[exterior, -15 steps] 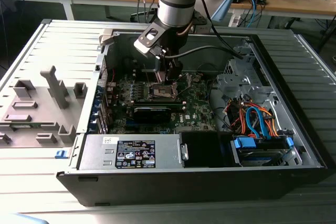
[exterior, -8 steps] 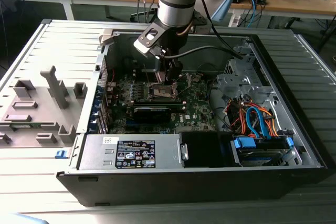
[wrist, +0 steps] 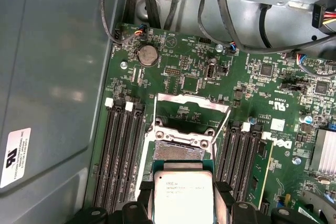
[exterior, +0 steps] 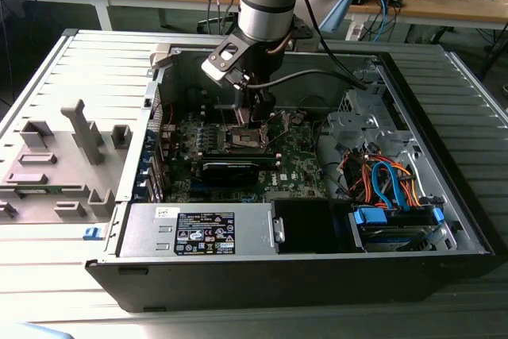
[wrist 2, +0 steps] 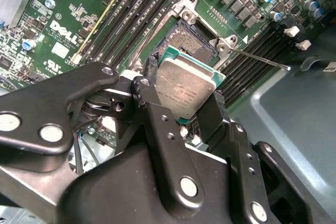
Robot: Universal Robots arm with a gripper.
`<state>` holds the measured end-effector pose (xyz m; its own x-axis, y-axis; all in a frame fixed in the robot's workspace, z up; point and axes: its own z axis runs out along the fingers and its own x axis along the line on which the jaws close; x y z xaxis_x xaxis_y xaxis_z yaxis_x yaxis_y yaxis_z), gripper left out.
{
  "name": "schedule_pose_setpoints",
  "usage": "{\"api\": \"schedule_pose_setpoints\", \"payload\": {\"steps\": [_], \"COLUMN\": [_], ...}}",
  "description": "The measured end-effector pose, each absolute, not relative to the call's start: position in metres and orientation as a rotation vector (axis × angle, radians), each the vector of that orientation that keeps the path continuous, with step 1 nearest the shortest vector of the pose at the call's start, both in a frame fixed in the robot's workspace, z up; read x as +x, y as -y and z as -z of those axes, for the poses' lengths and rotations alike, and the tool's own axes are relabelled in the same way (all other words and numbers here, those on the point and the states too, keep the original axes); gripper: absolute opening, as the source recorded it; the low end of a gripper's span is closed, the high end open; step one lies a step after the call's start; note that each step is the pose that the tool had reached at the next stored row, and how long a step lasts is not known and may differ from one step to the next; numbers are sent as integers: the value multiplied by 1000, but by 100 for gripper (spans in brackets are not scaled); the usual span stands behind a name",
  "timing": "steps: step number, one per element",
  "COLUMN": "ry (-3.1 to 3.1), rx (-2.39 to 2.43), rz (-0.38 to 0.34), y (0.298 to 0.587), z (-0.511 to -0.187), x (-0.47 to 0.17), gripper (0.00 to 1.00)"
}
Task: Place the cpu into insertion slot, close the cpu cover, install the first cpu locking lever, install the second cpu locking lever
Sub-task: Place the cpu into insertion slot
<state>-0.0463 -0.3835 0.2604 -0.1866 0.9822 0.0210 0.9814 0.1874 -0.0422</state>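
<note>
My gripper [wrist 2: 185, 98] is shut on the cpu [wrist 2: 184, 83], a flat square chip with a silvery top, its black fingers [wrist 2: 148, 88] clamped on two opposite edges. The cpu [wrist: 184, 195] hangs tilted just above one edge of the insertion slot [wrist: 177, 153], apart from it, and the slot's dark contact field lies bare. The cpu cover [wrist: 192, 100] stands swung open on the far side of the slot. A thin metal locking lever [wrist 2: 258, 59] sticks out free beside the slot [wrist 2: 190, 39]. In the exterior view the gripper [exterior: 255, 115] hovers over the slot [exterior: 242, 140] inside the open computer case.
Long black memory slots [wrist: 122, 153] flank the socket on both sides. Memory slots and an upright circuit board lie just in front of the socket. The power supply [exterior: 198, 232], a drive cage with coloured cables [exterior: 389, 180] and the case walls [exterior: 444, 117] hem in the board.
</note>
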Motion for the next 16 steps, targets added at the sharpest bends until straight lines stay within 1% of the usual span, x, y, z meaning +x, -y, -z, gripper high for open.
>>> {"api": "schedule_pose_setpoints", "payload": {"steps": [16], "ry": [2361], "rx": [-2006], "rz": [-29], "y": [384], "z": [-260], "x": [-46], "gripper": [55]}}
